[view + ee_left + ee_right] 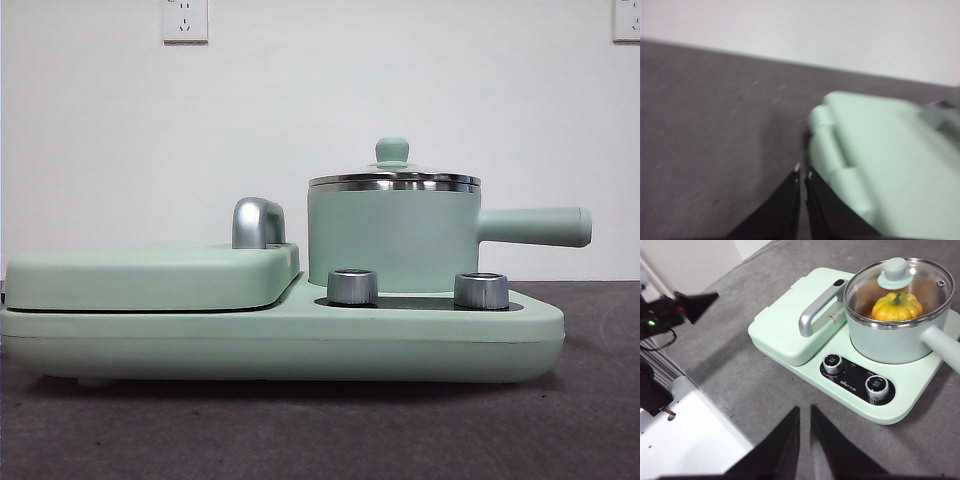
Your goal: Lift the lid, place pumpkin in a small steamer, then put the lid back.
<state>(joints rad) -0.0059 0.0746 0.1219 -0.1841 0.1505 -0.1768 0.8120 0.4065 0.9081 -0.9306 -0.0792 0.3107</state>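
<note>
The small steamer [390, 240] [890, 342], a mint-green pot with a long side handle [535, 226], stands on the right of the appliance base [300, 335]. The glass lid [393, 181] [922, 282] with its mint knob rests on the pot's rim. Through the glass the yellow-orange pumpkin [896, 306] shows inside the pot; the front view hides it. My right gripper [805, 411] hangs shut and empty over the grey table, well short of the base's knob side. My left gripper [802, 172] is shut and empty beside the flat cover's [890, 150] corner.
The flat mint-green cover [150, 275] with a chrome handle [256, 222] [815, 310] fills the base's left half. Two silver knobs [352, 287] [481, 290] face front. A white panel [695, 440] and dark arm hardware [665, 315] lie off the table's edge.
</note>
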